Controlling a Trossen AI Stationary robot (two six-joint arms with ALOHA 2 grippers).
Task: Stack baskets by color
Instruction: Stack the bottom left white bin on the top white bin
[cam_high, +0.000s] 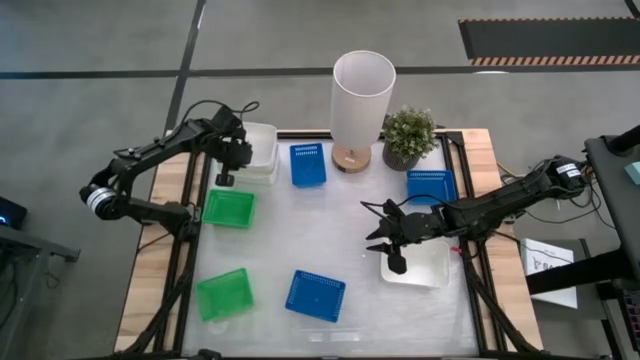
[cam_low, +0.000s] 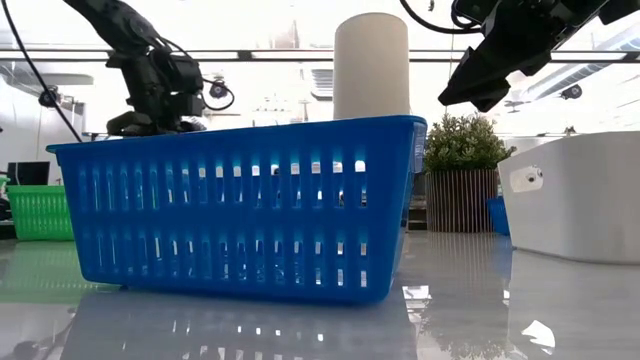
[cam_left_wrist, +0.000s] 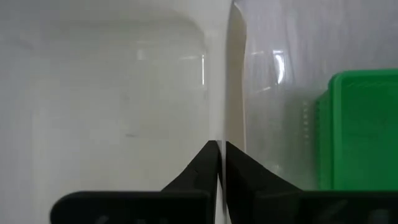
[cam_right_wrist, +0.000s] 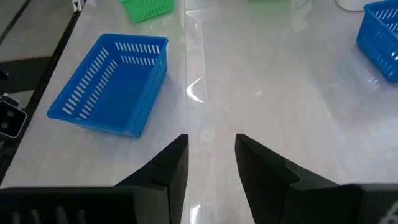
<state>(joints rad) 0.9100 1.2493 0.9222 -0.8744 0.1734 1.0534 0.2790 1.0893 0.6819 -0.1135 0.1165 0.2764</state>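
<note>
Baskets: stacking by colour is called for, and seven or so can be counted from above. A white stack (cam_high: 260, 150) sits at the left gripper (cam_high: 226, 168), a white basket (cam_high: 420, 265) lies under the right gripper (cam_high: 392, 245), blue ones at (cam_high: 308, 165), (cam_high: 432, 186) and (cam_high: 315, 295), green ones at (cam_high: 229, 208) and (cam_high: 224, 293).

Left fingers: pressed together on the thin rim of the white stack (cam_left_wrist: 112, 93), seemingly pinching its wall; a green basket (cam_left_wrist: 364, 130) stands just beside them.

Right fingers: part-way open, holding nothing and hanging above the tabletop (cam_right_wrist: 280, 93), with a blue basket (cam_right_wrist: 109, 84) ahead of them to one side.

Risk, left: the pinch takes only a narrow lip, so a lift could let the basket slip or tilt, or drag the one nested beneath along with it.

Risk, right: the white basket below the fingers looks unheld. A descent off its rim would push it aside instead of catching it.

Risk, colours: the blue and green baskets lie well apart, so a careless reach could knock a neighbour or the lamp (cam_high: 362, 105).
</note>
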